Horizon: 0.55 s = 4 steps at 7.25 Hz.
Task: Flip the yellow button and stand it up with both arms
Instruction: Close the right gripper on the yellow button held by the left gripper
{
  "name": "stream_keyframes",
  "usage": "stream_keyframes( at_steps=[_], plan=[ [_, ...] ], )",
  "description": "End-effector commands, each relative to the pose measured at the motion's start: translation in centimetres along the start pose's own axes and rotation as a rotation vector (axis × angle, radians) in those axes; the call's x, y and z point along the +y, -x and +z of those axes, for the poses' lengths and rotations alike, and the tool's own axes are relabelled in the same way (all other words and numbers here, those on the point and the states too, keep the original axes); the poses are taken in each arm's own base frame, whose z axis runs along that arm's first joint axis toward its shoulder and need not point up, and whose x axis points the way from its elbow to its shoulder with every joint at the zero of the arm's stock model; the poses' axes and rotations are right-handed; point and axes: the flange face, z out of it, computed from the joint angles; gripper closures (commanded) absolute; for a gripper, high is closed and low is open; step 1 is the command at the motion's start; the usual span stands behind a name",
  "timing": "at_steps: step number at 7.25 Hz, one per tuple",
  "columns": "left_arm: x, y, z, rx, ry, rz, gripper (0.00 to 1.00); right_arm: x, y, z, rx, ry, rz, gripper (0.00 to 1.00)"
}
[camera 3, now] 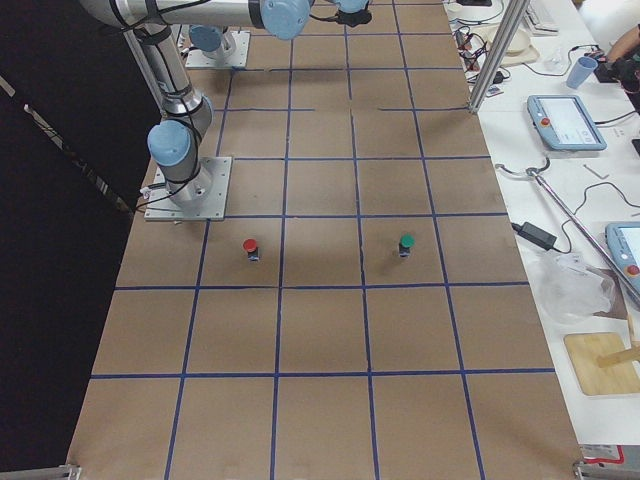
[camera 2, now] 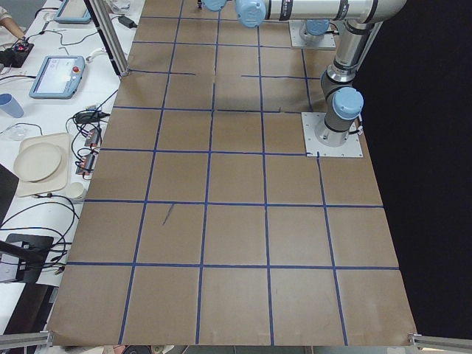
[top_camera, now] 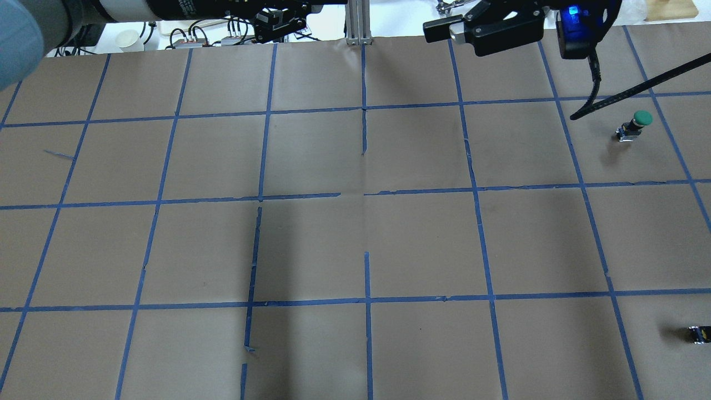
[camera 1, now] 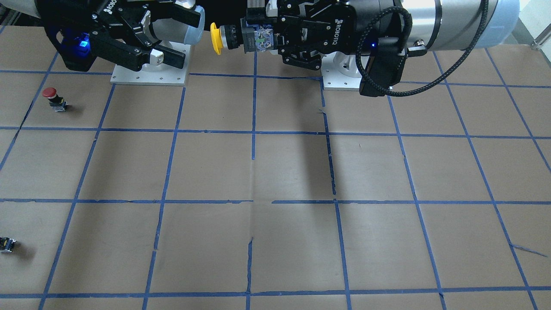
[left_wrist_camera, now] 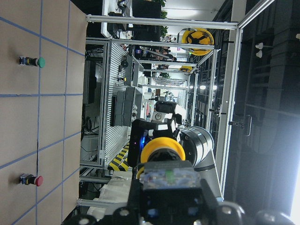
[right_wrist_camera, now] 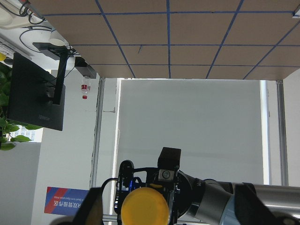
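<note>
Okay, so going from the camera side across the table: closest to you is the small green-capped push-button on the brown paper-covered table with the blue tape grid [camera 1: 275, 172]. Further in is the red-capped push-button [camera 1: 54, 98] standing cap-up. Both are well apart from the action. At the far side, up in the air by the arm bases, the left gripper [camera 1: 260, 39] is clamped on the black-grey contact block of the yellow mushroom-capped push-button [camera 1: 217, 38]. It's holding it sideways with the cap pointing straight at the right gripper [camera 1: 189, 38], whose jaws are spread wide with nothing in them, near the cap but not touching. I'd say you're mid-handover, the flip part. Next you'll want to ease the right gripper in until its fingers straddle the cap or neck, squeeze, and only then let the left one release. The right wrist view has the cap slightly off-centre, so check alignment first. Standing it on the table isn't done yet.
</note>
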Motion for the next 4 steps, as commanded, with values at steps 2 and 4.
stream_keyframes(
  at_steps=[2,4],
  plan=[
    [0.1,-0.1,0.0,0.001,-0.001,0.003,0.98,0.6,1.5,3.3,0.018,0.006,0.010,0.02],
    [0.1,-0.1,0.0,0.001,-0.001,0.002,0.98,1.1,1.4,3.5,0.015,0.005,0.014,0.02]
  ],
)
